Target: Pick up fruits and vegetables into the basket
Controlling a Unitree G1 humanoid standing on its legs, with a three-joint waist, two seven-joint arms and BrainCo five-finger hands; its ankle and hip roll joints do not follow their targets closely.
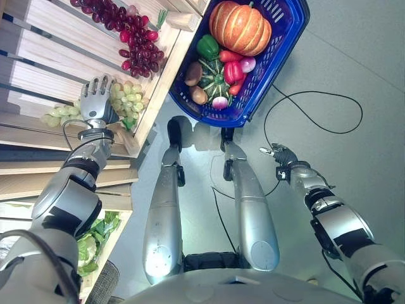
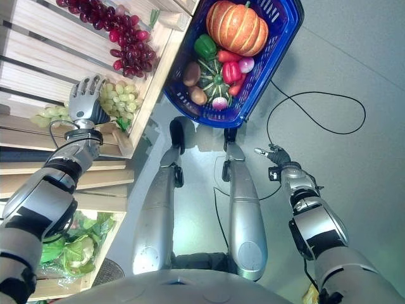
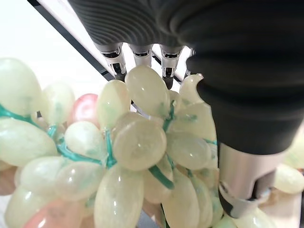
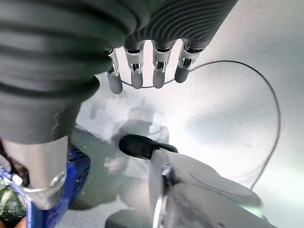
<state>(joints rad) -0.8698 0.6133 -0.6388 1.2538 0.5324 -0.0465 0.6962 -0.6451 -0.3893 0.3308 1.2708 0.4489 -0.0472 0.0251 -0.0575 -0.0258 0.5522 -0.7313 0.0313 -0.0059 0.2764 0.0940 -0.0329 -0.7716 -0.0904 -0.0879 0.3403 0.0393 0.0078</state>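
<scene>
Grapes (image 1: 128, 98), green and knobbly, look light but slippery; cup the whole bunch. Left hand (image 1: 96, 96) rests over them, fingers straight; right hand (image 1: 278, 153) hangs relaxed, empty.

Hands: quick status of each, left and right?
Left hand: open, fingers straight, resting on the green grapes in the wooden crate.
Right hand: open, holding nothing, above the floor.
</scene>
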